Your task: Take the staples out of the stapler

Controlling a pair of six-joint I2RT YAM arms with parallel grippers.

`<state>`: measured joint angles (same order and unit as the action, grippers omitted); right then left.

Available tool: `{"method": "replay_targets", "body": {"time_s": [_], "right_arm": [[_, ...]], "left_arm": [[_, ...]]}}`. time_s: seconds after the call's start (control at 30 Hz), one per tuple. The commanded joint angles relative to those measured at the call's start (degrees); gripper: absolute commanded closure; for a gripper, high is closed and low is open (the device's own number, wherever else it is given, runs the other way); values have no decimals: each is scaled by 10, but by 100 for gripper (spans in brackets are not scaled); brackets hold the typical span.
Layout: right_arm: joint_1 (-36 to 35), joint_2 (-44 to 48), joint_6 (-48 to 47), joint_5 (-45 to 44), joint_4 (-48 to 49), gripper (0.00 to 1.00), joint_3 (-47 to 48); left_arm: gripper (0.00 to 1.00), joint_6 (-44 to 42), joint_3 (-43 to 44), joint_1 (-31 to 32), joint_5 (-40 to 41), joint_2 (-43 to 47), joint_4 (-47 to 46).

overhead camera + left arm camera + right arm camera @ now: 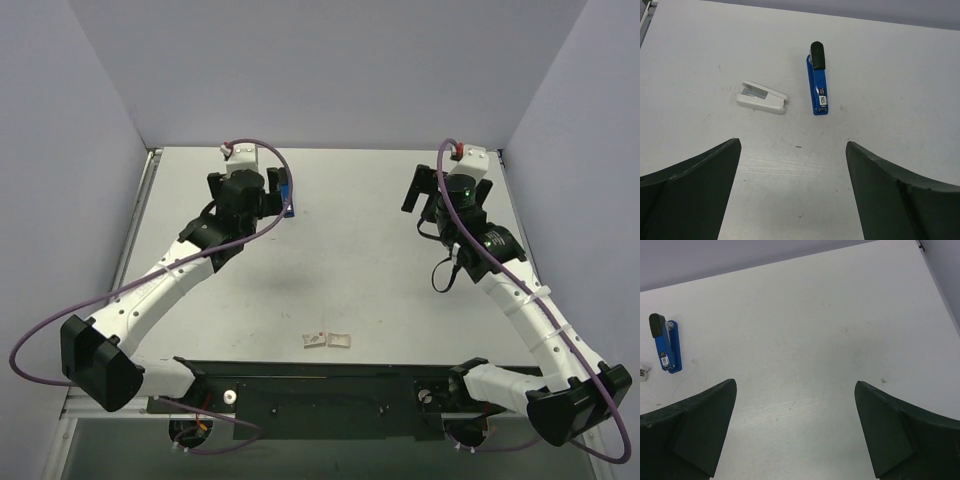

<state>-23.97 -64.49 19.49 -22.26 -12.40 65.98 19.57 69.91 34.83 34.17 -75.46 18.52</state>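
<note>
Scraps [316,340] of white paper, two of them side by side, lay near the front of the table [350,270]. They were well apart from both of your claws.

A small white thing [761,98] with a shiny patch on top lay flat just beside the stapler [818,86]. It did not touch the stapler. You could not tell what it was. It sat off to one side, not between your left claw [792,145] and the stapler.

The stapler lay flat at the far left of the table, near the back wall. It was blue, and its black end pointed away from your left claw. From the top view your left arm [170,275] hid most of it, and only a bit of blue showed next to the claw. In the right wrist view it lay far off to the left side.

You had the left claw spread as wide as it goes. It held nothing and touched nothing. It hung over the table with the stapler just ahead of it, in line with the gap between its two fingers.

You had the right claw [795,385] spread wide too. It was empty and touched nothing. It hung over the far right part of the table, well apart from the stapler.
</note>
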Motion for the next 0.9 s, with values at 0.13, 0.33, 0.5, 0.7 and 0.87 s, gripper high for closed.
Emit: {"method": "replay_targets", "body": {"time_s": [0.13,0.33,0.5,0.7,0.87], "right_arm": [[-51,-33,19,2,-29,2,7],[-66,-42,35,41,-39,3,13],[-93,-42,33,42,-46,3,17],[-109,-44,32,57,-40,4,0],[-116,-42,32,67,-41,4,-8]], "left_arm": [[4,13,98,-42,-10,-80,46],[4,-1,168,-51,-19,-183,55],[5,5,228,-75,-55,-256,59],[5,-9,323,-78,-60,-350,80],[5,-16,414,-89,-86,-437,110]]}}
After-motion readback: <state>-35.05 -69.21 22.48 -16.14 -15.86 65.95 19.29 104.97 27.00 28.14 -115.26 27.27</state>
